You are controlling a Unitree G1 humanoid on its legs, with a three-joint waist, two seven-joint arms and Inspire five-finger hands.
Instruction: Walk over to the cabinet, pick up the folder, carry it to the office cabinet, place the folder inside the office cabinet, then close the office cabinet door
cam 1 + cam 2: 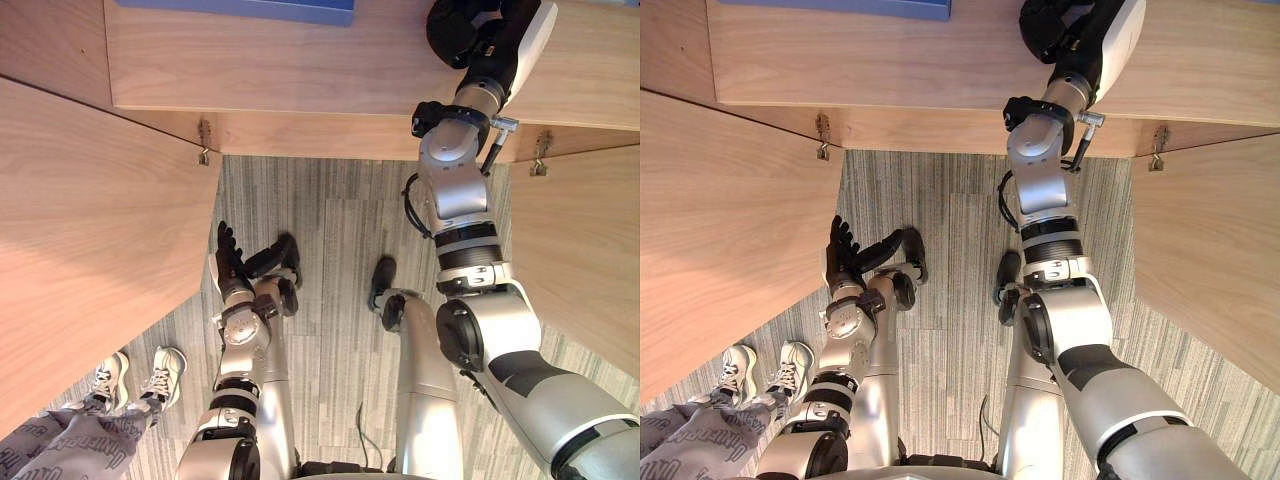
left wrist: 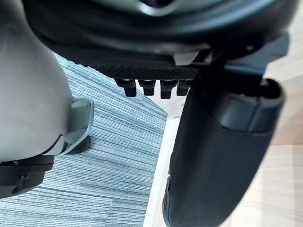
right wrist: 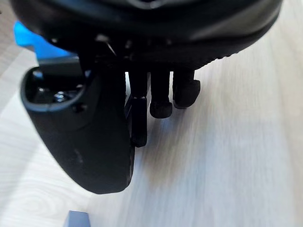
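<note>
We saw the blue folder (image 1: 250, 8) lying flat on the cabinet shelf (image 1: 300, 70), our right hand (image 1: 465, 30) near it, fingers curled closed, empty; the left hand (image 1: 228, 258) hung low, fingers straight. We judged the folder light, stiff, slick: pinch its near edge

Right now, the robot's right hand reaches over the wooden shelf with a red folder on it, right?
Not quite: the folder is blue, not red, as the left eye view shows. The right hand does reach over the wooden shelf.
</note>
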